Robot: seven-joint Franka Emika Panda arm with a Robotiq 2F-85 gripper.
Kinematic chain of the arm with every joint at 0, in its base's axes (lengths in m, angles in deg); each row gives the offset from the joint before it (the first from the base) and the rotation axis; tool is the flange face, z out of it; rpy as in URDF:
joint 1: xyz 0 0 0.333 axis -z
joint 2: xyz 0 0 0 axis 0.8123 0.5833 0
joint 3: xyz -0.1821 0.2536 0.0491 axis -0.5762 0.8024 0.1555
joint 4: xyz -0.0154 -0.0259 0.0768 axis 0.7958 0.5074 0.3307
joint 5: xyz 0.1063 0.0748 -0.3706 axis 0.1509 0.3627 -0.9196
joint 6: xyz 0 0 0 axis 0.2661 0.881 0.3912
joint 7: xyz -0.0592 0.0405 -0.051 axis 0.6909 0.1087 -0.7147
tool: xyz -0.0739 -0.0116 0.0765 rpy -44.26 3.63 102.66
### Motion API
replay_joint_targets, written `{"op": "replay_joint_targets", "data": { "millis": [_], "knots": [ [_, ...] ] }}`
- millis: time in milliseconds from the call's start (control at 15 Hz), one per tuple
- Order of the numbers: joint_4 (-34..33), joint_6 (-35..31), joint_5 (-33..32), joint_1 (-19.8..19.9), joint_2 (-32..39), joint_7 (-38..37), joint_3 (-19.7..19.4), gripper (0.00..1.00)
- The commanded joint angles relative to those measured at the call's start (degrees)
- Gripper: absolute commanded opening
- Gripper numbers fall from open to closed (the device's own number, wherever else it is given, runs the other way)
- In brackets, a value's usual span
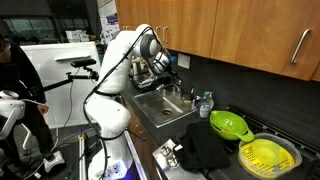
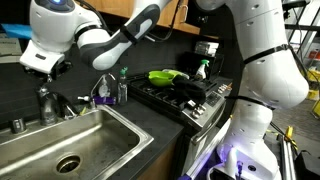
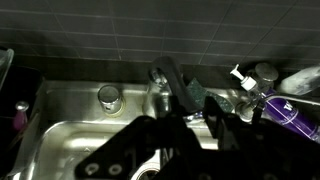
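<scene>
1. Kitchen corner: dark tabletop [image 2: 150, 118] with steel sink [image 2: 118, 122] set in it, grey tile wall [image 3: 100, 40] behind, wood cabinets [image 1: 250, 35] above.
2. Thing in hand: tap [image 3: 160, 100] at back rim of sink, w/ dark lever [image 3: 178, 84] slanting up over it. Purple bottle [image 2: 105, 90] stands just beside tap.
3. Claw [image 3: 185, 120]: hangs directly over tap in both exterior views. Wrist view puts its fingers either side of lever's lower end. Jaws look narrowed, not wide. Contact w/ lever not confirmed: view dark, fingers block it. Gripping or not: cannot tell.
4. Handling, est.: lever is rigid metal, fixed at its pivot, so it moves along its own arc only. No lifting load; resistance comes from the valve, prob. light to moderate.
5. Surface, est.: smooth, rounded, poss. wet this close to a sink. Slip risk for the pads.
6. Hold point, est.: across the sides of lever, toward its free end for leverage. Avoid spout & base.
7. Fragility, est.: low, but side force against the pivot could strain the fitting. Bottle stands near enough to be knocked.
</scene>
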Motion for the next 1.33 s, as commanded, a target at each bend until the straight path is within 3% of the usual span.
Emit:
{"op": "replay_joint_targets", "data": {
  "millis": [0,1267],
  "knots": [
    [6.01,3.19,-0.95,1.75,-6.6,-1.44,-1.89,0.07],
    [8.41,2.97,-1.28,2.36,-8.97,-5.8,-2.48,0.07]
  ]
}}
